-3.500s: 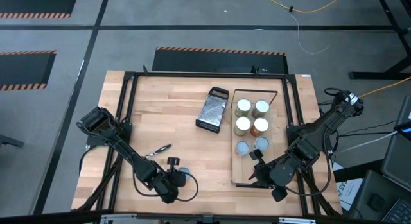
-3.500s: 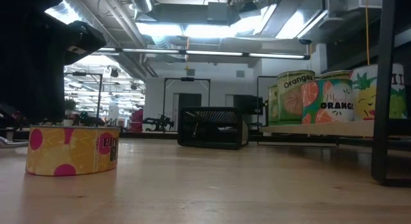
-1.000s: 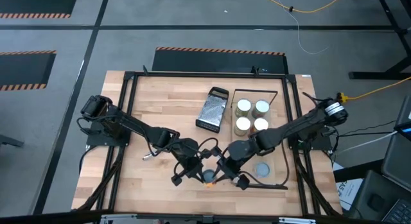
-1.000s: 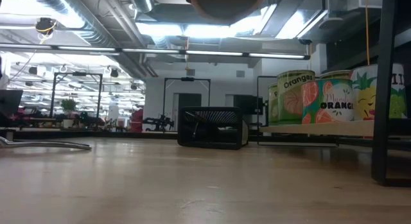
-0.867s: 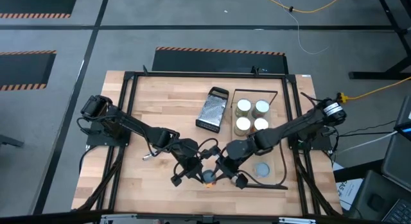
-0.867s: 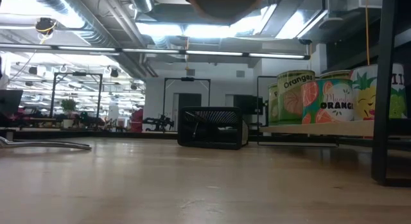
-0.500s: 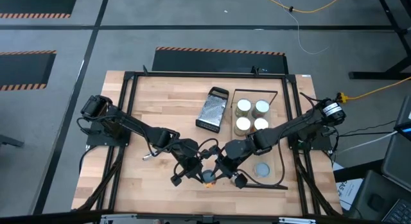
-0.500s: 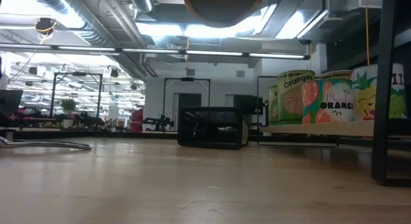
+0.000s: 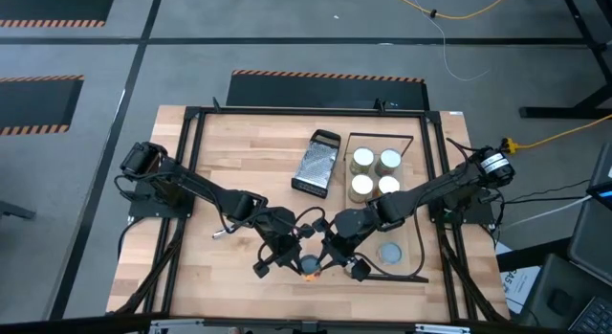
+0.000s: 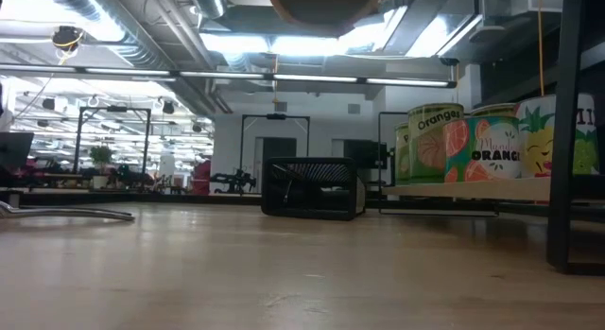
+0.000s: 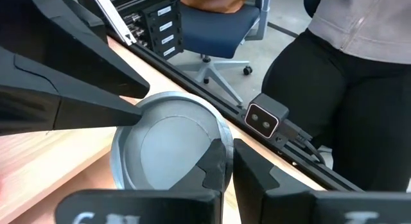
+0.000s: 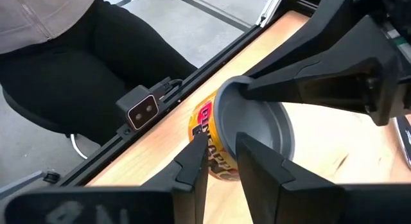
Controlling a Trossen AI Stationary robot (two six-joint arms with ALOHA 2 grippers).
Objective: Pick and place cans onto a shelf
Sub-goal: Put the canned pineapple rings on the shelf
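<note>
A can with a yellow and red label [image 12: 215,137] and grey recessed end [image 11: 170,144] is held in the air between both grippers, over the table's near middle [image 9: 311,265]. Its round underside shows at the top of the low view [image 10: 319,1]. My left gripper [image 9: 290,255] comes from the left, my right gripper [image 9: 334,258] from the right, and only the left is shut on it. The shelf [image 9: 413,186] lies at the right; several cans [image 9: 375,173] stand on its far half and one pale-blue-topped can [image 9: 390,251] near its near end. My left gripper pinches the can's rim [image 11: 223,135] between its two fingers, one finger [image 11: 215,166] over the recessed end and one [image 11: 260,179] outside. The can is clear of the table. My right gripper straddles the rim on the opposite side [image 12: 221,150], one finger [image 12: 192,163] on the labelled wall and one [image 12: 257,163] over the recessed end. It comes from the table's right. The can is tilted in the hold.
A metal grater with a black handle [image 9: 316,165] lies left of the shelf. A slim silver tool [image 10: 66,214] lies on the table's left. A person sits close beyond the near edge [image 11: 347,89], also seen in the right wrist view [image 12: 77,63]. A black frame borders the table [image 9: 191,181].
Both grippers have stayed at the can. The can, high above the table, has stayed in about the same place.
</note>
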